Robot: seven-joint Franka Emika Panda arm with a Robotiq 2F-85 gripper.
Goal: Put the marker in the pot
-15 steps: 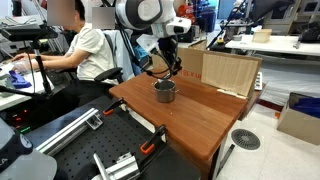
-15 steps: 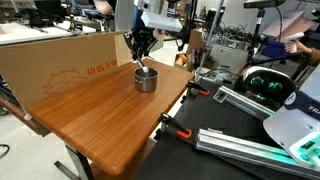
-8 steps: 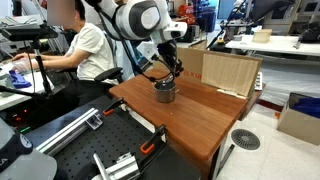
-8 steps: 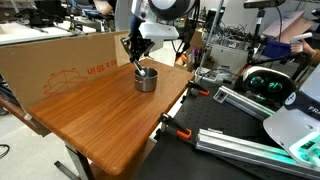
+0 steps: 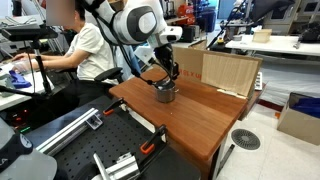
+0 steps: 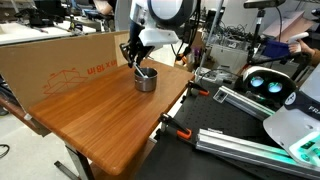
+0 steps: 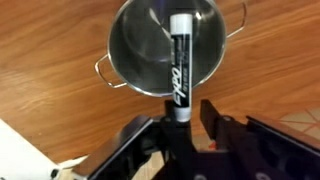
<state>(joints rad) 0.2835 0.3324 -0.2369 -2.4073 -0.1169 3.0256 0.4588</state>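
The silvery pot (image 7: pixel 122 60) stands on the wooden table, directly under my gripper (image 7: pixel 186 108); it shows in both exterior views (image 5: pixel 164 92) (image 6: pixel 146 79). The marker (image 7: pixel 181 60), white with a black label and pale tip, lies tilted inside the pot. Its near end leans over the rim, against my left finger. A gap shows between it and my right finger, so the jaws look open. In both exterior views the gripper (image 5: pixel 169 78) (image 6: pixel 137 62) hangs just above the pot's rim.
A cardboard box (image 5: pixel 228 70) stands on the table behind the pot and shows as a long wall in an exterior view (image 6: pixel 60 62). A seated person (image 5: pixel 85 50) is beside the table. Clamps and rails (image 6: pixel 215 110) lie off the table's edge.
The gripper has come down slightly, closer to the pot's rim, and the arm has shifted a little. The pot has not moved.
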